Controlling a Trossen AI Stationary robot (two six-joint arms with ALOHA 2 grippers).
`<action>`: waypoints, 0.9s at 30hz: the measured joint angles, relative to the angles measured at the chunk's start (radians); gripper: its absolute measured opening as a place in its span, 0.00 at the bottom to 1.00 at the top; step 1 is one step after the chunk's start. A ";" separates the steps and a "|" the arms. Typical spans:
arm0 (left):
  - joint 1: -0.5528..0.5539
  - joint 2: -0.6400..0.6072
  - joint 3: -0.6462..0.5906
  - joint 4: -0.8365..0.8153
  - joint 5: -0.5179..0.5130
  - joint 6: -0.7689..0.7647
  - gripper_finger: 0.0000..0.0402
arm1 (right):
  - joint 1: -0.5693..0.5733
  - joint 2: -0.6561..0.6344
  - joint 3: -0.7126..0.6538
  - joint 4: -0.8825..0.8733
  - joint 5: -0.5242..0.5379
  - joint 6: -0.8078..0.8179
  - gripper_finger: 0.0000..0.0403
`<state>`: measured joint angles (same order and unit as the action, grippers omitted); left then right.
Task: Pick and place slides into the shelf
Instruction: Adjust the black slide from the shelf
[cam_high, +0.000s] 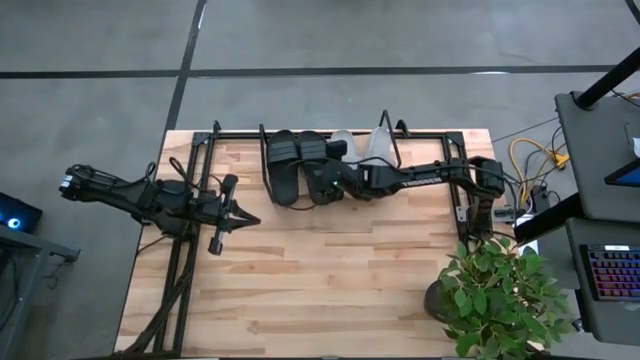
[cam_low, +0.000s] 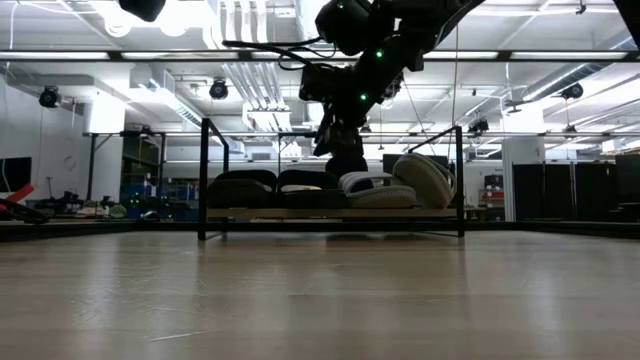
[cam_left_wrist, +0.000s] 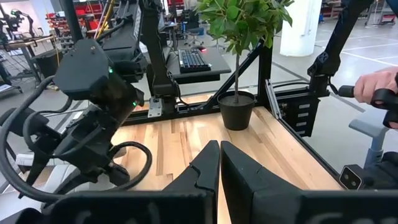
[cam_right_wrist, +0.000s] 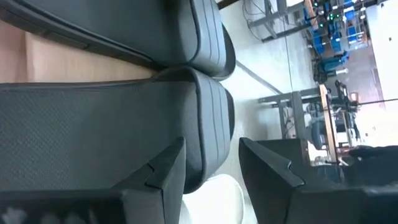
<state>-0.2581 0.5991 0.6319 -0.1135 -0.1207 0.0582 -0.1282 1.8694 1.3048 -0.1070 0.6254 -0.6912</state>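
The shelf (cam_high: 430, 133) stands along the table's far edge, its wire frame (cam_low: 203, 180) upright on a wooden base. Two black slides (cam_high: 283, 165) (cam_low: 245, 186) lie side by side in its left half. Two grey slides (cam_high: 378, 146) fill the right half, one flat (cam_low: 365, 184) and the outer one tilted up on edge (cam_low: 425, 177). My right gripper (cam_right_wrist: 212, 142) is open and hangs over the right-hand black slide (cam_right_wrist: 124, 118), near the grey ones. My left gripper (cam_left_wrist: 219, 146) is shut and hovers over the table's left part (cam_high: 250, 219). My right gripper stands open at the rounded end (cam_right_wrist: 214, 118) of the right-hand black slide, which lies flat on the shelf base. One finger (cam_right_wrist: 165, 171) overlaps the slide's edge and the other (cam_right_wrist: 273, 177) is clear of it. Whether it touches the slide I cannot tell.
A potted plant (cam_high: 500, 295) stands at the table's near right corner. The bare tabletop (cam_high: 330, 290) stretches in front of the shelf. A person's hand (cam_left_wrist: 380, 87) shows beyond the table's near side, and a desk with a keyboard (cam_high: 610, 272) beyond its right side.
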 joint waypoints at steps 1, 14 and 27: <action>0.000 0.001 0.000 0.000 0.000 0.000 0.00 | 0.004 0.000 0.000 -0.001 0.000 0.002 0.35; 0.000 0.002 0.002 0.002 0.000 0.004 0.00 | 0.015 0.000 0.000 -0.070 -0.005 0.051 0.36; 0.001 0.002 0.002 0.001 0.001 0.006 0.00 | 0.003 0.000 0.018 -0.033 -0.099 0.065 0.37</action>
<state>-0.2573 0.6006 0.6334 -0.1123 -0.1202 0.0647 -0.1248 1.8691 1.3229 -0.1401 0.5263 -0.6262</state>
